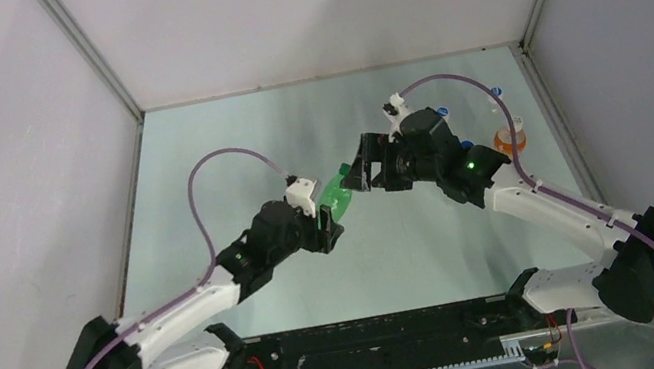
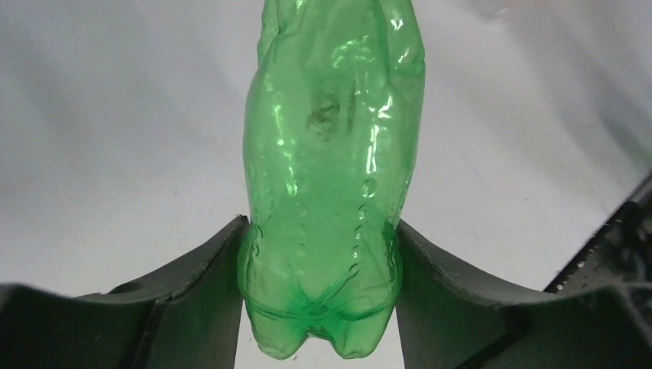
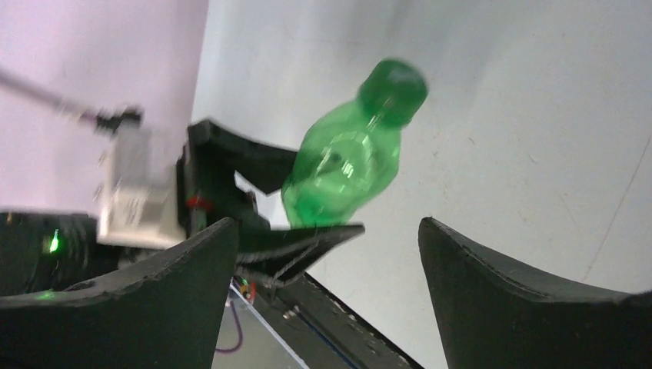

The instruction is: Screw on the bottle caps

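Observation:
My left gripper (image 2: pixel 319 288) is shut on the lower body of a green plastic bottle (image 2: pixel 330 154) and holds it tilted above the table (image 1: pixel 226 151). In the right wrist view the bottle (image 3: pixel 346 165) carries a green cap (image 3: pixel 394 83) on its neck; the cap is blurred. My right gripper (image 3: pixel 327 231) is open and empty, facing the bottle's cap end with a gap to it. In the top view the right gripper (image 1: pixel 364 174) sits just beyond the bottle (image 1: pixel 338 201). A small blue cap (image 1: pixel 466 144) peeks out beside the right arm. Another small blue-and-white cap (image 1: pixel 499 93) lies at the far right.
A clear bottle with orange contents (image 1: pixel 509 140) stands near the right wall behind the right arm. The enclosure walls close in on both sides. The black base rail (image 1: pixel 379 328) runs along the near edge.

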{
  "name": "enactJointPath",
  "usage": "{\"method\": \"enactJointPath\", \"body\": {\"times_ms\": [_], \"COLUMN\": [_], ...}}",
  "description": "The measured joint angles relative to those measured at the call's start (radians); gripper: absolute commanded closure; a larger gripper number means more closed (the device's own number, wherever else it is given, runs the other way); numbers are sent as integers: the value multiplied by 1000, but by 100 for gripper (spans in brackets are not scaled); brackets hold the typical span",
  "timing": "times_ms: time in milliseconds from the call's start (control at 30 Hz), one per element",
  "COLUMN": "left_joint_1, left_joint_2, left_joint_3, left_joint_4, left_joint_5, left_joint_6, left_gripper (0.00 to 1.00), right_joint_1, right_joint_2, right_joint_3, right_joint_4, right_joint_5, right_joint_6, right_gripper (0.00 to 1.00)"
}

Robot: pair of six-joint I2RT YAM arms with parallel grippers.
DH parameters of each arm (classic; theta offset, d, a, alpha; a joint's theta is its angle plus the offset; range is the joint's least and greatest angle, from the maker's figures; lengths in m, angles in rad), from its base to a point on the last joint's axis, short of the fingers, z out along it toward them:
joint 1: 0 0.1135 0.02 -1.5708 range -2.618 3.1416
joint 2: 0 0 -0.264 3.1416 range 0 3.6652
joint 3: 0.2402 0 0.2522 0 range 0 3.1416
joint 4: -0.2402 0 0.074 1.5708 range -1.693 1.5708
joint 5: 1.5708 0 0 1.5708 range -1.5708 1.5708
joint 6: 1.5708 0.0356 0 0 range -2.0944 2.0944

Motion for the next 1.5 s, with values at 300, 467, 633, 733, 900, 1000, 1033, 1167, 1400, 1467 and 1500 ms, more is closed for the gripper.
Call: {"method": "enactJointPath", "body": {"times_ms": [300, 467, 633, 733, 900, 1000, 1033, 1167, 1400, 1467, 1500], "left_joint_1": [-81, -81, -87, -89, -92, -92, -93, -94, -96, -96, -96], "left_joint_2": [-223, -248, -259, -260, -262, -262, -262, -263, -267, -272, -275], "left_joint_3": [-103, -116, -116, -117, -129, -129, -129, -140, -142, -138, -136], "left_joint_4": [191, 207, 214, 223, 242, 247, 248, 259, 245, 216, 200], "left_joint_5": [-2, -9, 0, 9, 18, 20, 21, 21, -18, -48, -62], "left_joint_6": [168, 203, 227, 236, 244, 244, 244, 245, 234, 227, 222], "left_gripper": [61, 61, 61, 61, 61, 61, 61, 45, 1, 0, 0], "right_joint_1": [0, 9, 23, 29, 40, 44, 47, 56, 69, 70, 74], "right_joint_2": [11, 11, 12, 12, 12, 12, 11, 11, 9, 5, 2], "right_joint_3": [20, 21, 21, 21, 21, 21, 21, 23, 23, 23, 22], "right_joint_4": [14, 44, 73, 81, 85, 90, 93, 105, 115, 115, 119], "right_joint_5": [36, 36, 42, 60, 109, 138, 146, 168, 173, 186, 196], "right_joint_6": [146, 186, 211, 227, 244, 253, 254, 246, 101, 14, -32], "right_gripper": [28, 31, 32, 32, 41, 54, 66, 91, 100, 100, 100]}}
